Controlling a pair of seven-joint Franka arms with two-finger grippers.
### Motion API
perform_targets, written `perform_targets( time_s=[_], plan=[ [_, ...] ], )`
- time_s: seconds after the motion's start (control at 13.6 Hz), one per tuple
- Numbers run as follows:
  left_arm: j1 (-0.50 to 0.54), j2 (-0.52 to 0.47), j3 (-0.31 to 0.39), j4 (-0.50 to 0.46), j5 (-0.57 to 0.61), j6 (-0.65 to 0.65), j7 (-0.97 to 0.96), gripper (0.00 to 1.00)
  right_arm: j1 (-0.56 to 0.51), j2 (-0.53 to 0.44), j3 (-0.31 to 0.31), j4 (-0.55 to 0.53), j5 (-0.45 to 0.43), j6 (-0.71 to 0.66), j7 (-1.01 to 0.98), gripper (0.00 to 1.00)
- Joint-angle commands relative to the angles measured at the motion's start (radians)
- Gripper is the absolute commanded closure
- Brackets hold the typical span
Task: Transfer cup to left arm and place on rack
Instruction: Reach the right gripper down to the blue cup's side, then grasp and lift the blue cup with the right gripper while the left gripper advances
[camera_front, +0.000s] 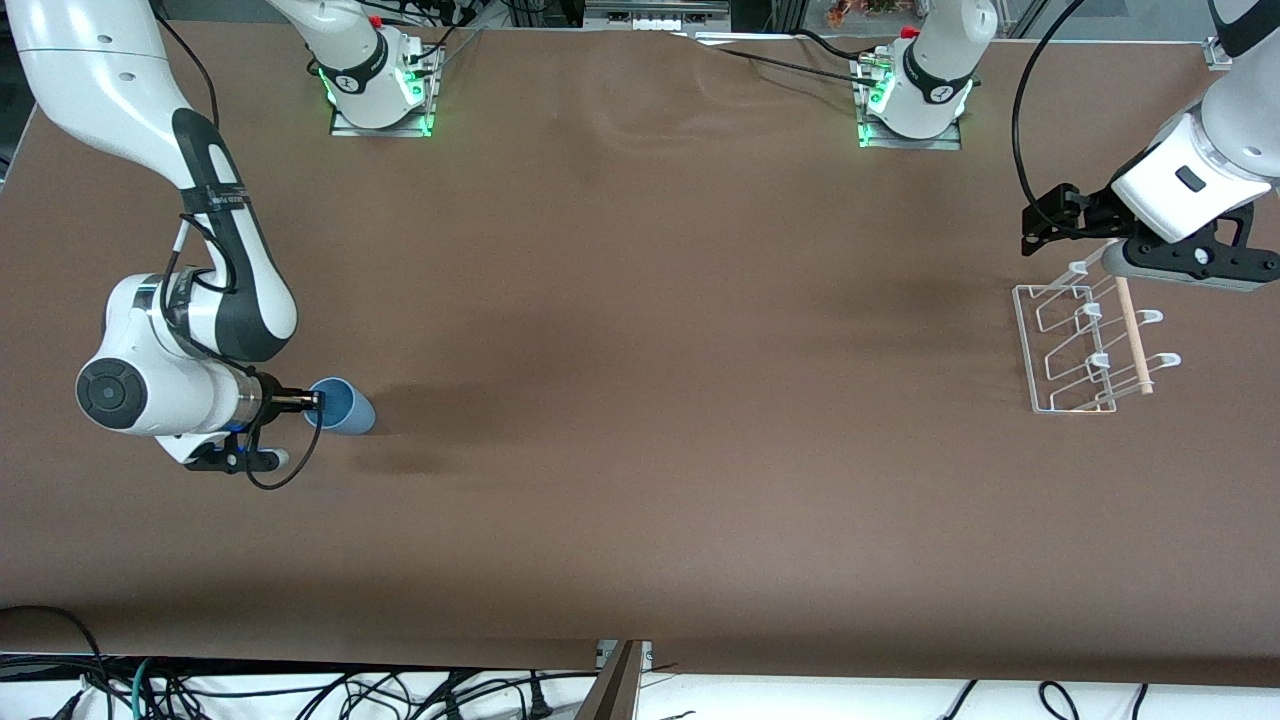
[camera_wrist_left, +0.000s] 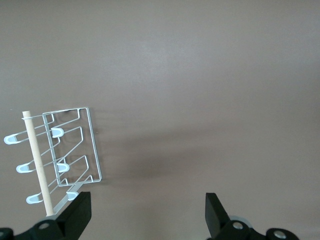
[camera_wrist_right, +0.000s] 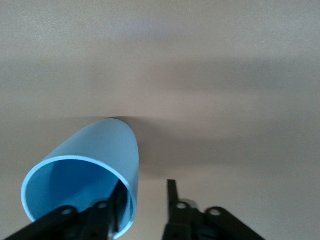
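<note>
1. The cup (camera_front: 342, 405) stands upright on the counter (camera_front: 640, 500) at the right arm's end
2. The right tool (camera_front: 312, 400) straddles its rim, one finger (camera_wrist_right: 107, 212) inside, not closed yet
3. The left tool (camera_wrist_left: 147, 212) waits wide open and empty over the rack (camera_front: 1085, 345), ready for the handover

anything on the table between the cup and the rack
Nothing: in the front view, only bare brown table lies between the cup, at the right gripper, and the rack under the left gripper.

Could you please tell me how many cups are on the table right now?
1. A single light-blue tapered plastic cup stands upright at the right arm's end of the table, with one finger of the right gripper inside its rim. None shows on the white wire rack.
</note>
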Motion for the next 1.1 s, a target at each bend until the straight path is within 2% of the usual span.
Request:
perform_targets(
  time_s=[0.0,0.22,0.44,0.74,1.03],
  plan=[
    [0.011,-0.013,-0.013,0.006,-0.018,-0.017,-0.012,0.00,0.001,0.006,0.004,-0.001,0.039,0.009,-0.001,1.00],
    [0.005,0.015,-0.013,0.004,-0.019,-0.026,-0.011,0.00,0.001,0.011,0.007,0.008,0.056,0.012,-0.004,1.00],
    [-0.003,0.055,-0.013,0.007,-0.019,-0.073,-0.007,0.00,-0.001,0.005,0.042,0.071,0.077,0.003,-0.002,1.00],
    [-0.011,0.145,-0.015,0.079,-0.018,-0.070,-0.006,0.00,0.001,-0.009,0.099,0.110,0.214,-0.008,0.002,1.00],
    [-0.026,0.272,-0.016,0.206,-0.042,-0.012,-0.004,0.00,-0.001,-0.023,0.194,0.110,0.369,-0.010,0.009,1.00]
  ],
)
